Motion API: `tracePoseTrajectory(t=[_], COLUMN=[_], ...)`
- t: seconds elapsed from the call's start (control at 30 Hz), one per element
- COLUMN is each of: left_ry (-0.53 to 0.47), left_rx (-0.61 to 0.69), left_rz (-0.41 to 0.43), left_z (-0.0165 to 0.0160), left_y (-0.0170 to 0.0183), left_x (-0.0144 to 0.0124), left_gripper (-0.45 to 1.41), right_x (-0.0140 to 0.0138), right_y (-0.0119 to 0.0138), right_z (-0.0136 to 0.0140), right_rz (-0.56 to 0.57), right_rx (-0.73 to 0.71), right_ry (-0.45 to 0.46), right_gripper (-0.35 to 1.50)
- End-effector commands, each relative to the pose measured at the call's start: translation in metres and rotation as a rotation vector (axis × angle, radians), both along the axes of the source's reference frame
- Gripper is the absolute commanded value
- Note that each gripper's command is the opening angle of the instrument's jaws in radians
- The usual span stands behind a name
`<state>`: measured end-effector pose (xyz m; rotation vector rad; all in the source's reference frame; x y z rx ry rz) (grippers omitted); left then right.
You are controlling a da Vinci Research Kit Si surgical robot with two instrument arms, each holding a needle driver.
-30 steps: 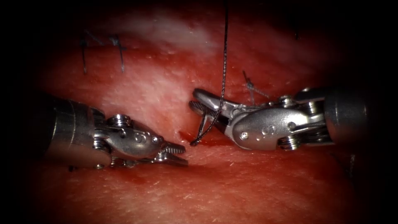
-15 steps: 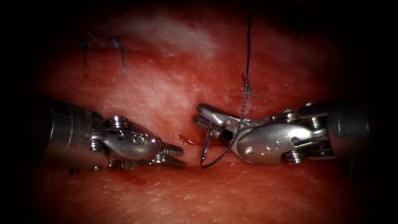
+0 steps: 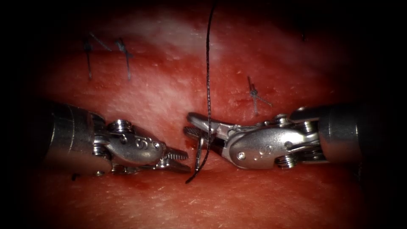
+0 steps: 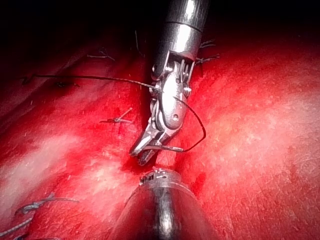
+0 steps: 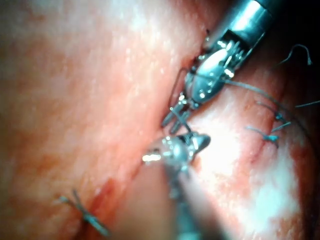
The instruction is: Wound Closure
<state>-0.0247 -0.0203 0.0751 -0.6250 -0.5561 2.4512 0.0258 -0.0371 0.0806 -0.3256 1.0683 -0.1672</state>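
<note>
1. A slab of red, glistening pork-belly tissue [image 3: 169, 89] lies under the endoscope, with a dark horizontal cut [image 3: 199, 163] running across it between the two tools.
2. The right arm's silver needle driver [image 3: 196, 126] comes in from the right, its tip over the middle of the cut.
3. Its jaws are clamped on a short, dark, curved steel needle [image 3: 198, 153], gripping it near its upper end.
4. The needle hangs down from the jaws, its lower end [image 3: 196, 168] free above the tissue.
5. A thin black braided thread [image 3: 208, 76] runs straight up from the needle, crossing in front of the right tool's jaws, and loops low beside the needle onto the tissue.
6. The left arm's silver needle driver [image 3: 180, 160] lies low on the left of the cut, its serrated jaws slightly parted and holding nothing.
7. Its tip is just beside the needle without touching it.
8. Finished dark stitches [image 3: 89, 59] sit at the upper left, and a knotted stitch [image 3: 253, 93] sits above the right tool.
9. From the left wrist, the right tool [image 4: 145, 150] shows with the needle [image 4: 167, 148] crosswise in its jaws and thread [image 4: 197, 127] curving round it.
</note>
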Motion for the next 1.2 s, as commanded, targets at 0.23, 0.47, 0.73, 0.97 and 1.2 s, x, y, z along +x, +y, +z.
tracePoseTrajectory(t=[0.23,0.47,0.73,0.97,1.2], left_ry=[-0.003,-0.003,-0.003,-0.004,-0.002], left_rx=[0.002,0.003,0.003,0.007,0.012], left_rz=[0.002,0.003,0.002,0.002,-0.005], left_z=[0.0003,0.0002,0.0001,0.0000,-0.0002], left_y=[-0.0001,-0.0001,-0.0001,0.0000,-0.0001], left_x=[-0.0003,-0.0002,-0.0003,-0.0003,-0.0006], left_gripper=[-0.05,-0.06,-0.08,-0.10,-0.10], right_x=[-0.0003,-0.0024,-0.0031,-0.0027,-0.0026], right_y=[-0.0007,0.0000,0.0003,0.0002,0.0003], right_z=[0.0010,0.0010,0.0014,0.0018,0.0023], right_rz=[0.009,0.043,0.063,0.085,0.134], right_rx=[0.038,0.044,0.058,0.085,0.161], right_ry=[-0.060,-0.082,-0.089,-0.089,-0.073], right_gripper=[-0.35,-0.35,-0.35,-0.35,-0.35])
